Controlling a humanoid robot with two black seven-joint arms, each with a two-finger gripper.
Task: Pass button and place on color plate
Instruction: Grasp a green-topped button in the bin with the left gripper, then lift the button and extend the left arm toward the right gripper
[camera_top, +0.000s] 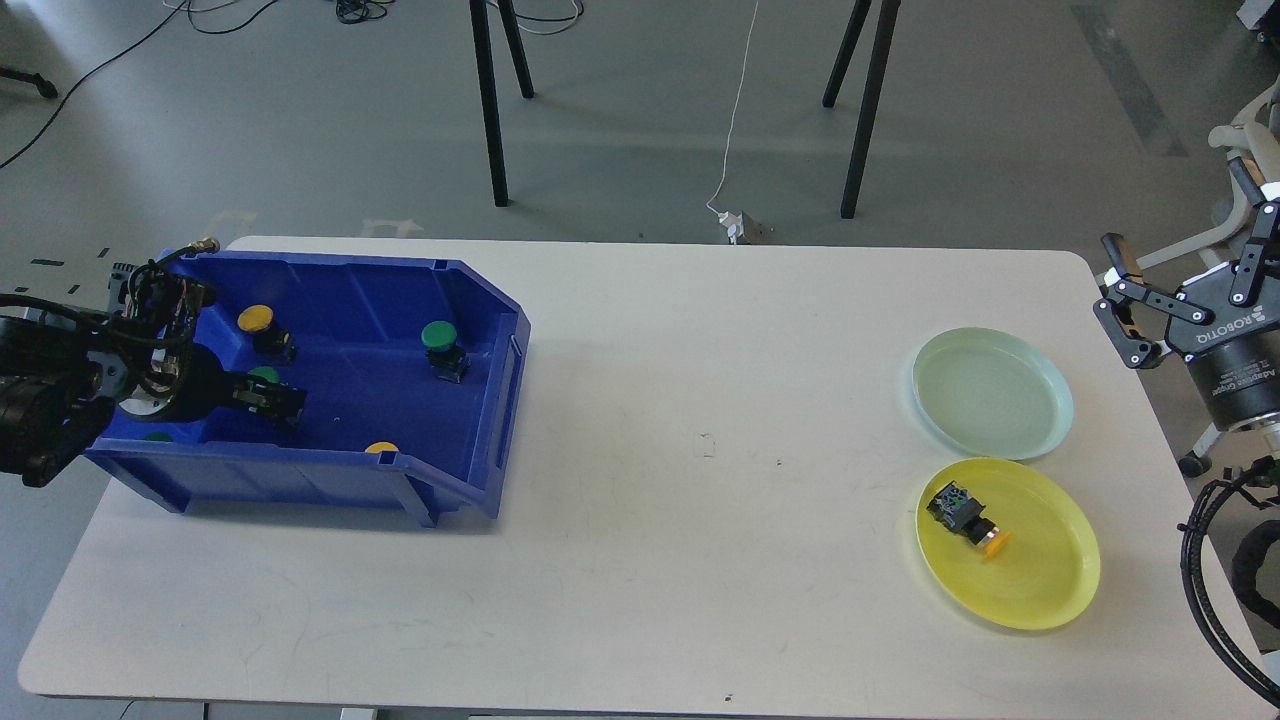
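Note:
A blue bin (480, 400) on the table's left holds several push buttons: a yellow one (256, 320), a green one (440, 338), a yellow one (381, 448) at the front wall and a green one (157, 437) at the left corner. My left gripper (278, 402) is down inside the bin, with a green cap (264, 375) right against its dark fingers; I cannot tell if it grips it. My right gripper (1175, 210) is open and empty, off the table's right edge. A pale green plate (1050, 400) is empty. A yellow plate (1050, 580) holds a yellow button (968, 518) on its side.
The white table (700, 450) spans the view between bin and plates. Black stand legs (490, 100) and a cable are on the floor behind it. Black hoses (1200, 560) hang by the table's right edge.

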